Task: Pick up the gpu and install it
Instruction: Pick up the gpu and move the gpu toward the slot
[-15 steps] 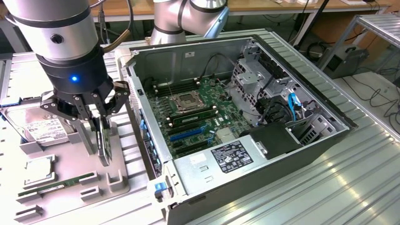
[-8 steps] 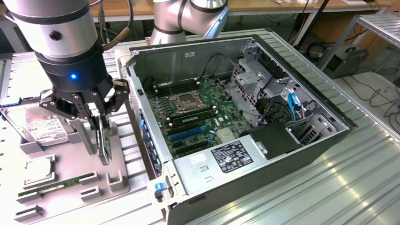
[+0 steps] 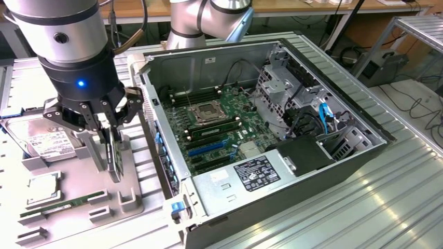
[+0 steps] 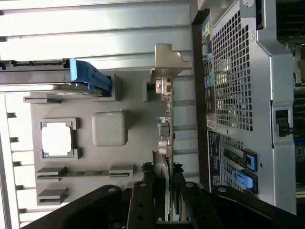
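A grey parts tray (image 3: 78, 218) holds a hard drive (image 3: 45, 142), a processor chip (image 3: 43, 187) and a RAM stick (image 3: 62, 205), beside an open computer case (image 3: 180, 67) exposing its motherboard (image 3: 221, 129). The gripper (image 3: 105, 132) is clamped on the gpu (image 3: 115, 158), which stands on edge at the tray, the arm (image 3: 69, 41) pointing straight down above it.

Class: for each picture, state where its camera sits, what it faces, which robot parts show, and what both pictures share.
Exterior view: off the arm, above, looking down on the open computer case and parts tray; arm and gripper show.
Wrist view: on the wrist, looking past the gripper's fingers to the tray.
Shared: the gpu gripped on edge, tray, case.
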Controlling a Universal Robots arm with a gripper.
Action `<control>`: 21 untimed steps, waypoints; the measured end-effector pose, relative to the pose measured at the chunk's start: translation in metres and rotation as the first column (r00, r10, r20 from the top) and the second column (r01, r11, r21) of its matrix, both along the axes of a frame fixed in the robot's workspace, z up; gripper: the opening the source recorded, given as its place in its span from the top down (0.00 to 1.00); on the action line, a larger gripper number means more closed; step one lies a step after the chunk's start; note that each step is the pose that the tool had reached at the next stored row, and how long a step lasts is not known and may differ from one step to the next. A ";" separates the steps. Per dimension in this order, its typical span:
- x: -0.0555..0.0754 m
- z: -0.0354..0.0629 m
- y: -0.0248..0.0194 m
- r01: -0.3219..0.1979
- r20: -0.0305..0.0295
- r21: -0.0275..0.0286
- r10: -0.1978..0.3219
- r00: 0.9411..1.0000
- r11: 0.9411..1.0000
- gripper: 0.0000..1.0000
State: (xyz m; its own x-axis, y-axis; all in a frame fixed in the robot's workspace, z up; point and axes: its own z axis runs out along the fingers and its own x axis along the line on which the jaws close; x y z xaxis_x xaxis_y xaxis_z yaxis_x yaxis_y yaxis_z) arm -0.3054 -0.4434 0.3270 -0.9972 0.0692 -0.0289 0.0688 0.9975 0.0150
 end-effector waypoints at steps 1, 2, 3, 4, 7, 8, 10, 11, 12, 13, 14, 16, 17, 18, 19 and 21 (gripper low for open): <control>0.000 0.0002 0.0000 0.000 0.000 0.000 0.000 1.000 1.000 0.74; 0.000 0.0005 0.0000 0.000 0.000 0.000 0.000 1.000 1.000 0.74; 0.000 0.0007 0.0000 0.000 0.000 0.000 0.000 1.000 1.000 0.74; 0.000 0.0009 0.0000 0.000 0.000 0.000 0.000 1.000 1.000 0.74; 0.000 0.0017 0.0000 0.000 0.000 0.000 0.000 1.000 1.000 0.74; 0.000 0.0019 0.0000 0.000 0.000 0.000 0.000 1.000 1.000 0.74; 0.000 0.0022 0.0000 0.000 0.000 0.000 0.000 1.000 1.000 0.74; 0.000 0.0024 0.0000 0.000 0.000 0.000 0.000 1.000 1.000 0.74; 0.000 0.0026 0.0000 0.000 0.000 0.000 0.000 1.000 1.000 0.74; 0.000 0.0028 0.0000 0.000 0.000 0.000 0.000 1.000 1.000 0.74; 0.000 0.0030 0.0000 0.000 0.000 0.000 0.000 1.000 1.000 0.74; 0.000 0.0034 0.0000 0.000 0.000 0.000 0.000 1.000 1.000 0.74; 0.000 0.0035 0.0000 0.000 0.000 0.000 0.000 1.000 1.000 0.74; 0.000 0.0038 0.0000 0.000 0.000 0.000 0.000 1.000 1.000 0.74; 0.000 0.0040 0.0000 0.000 0.000 0.000 0.000 1.000 1.000 0.74; 0.000 0.0048 0.0000 0.000 0.000 0.000 0.000 1.000 1.000 0.74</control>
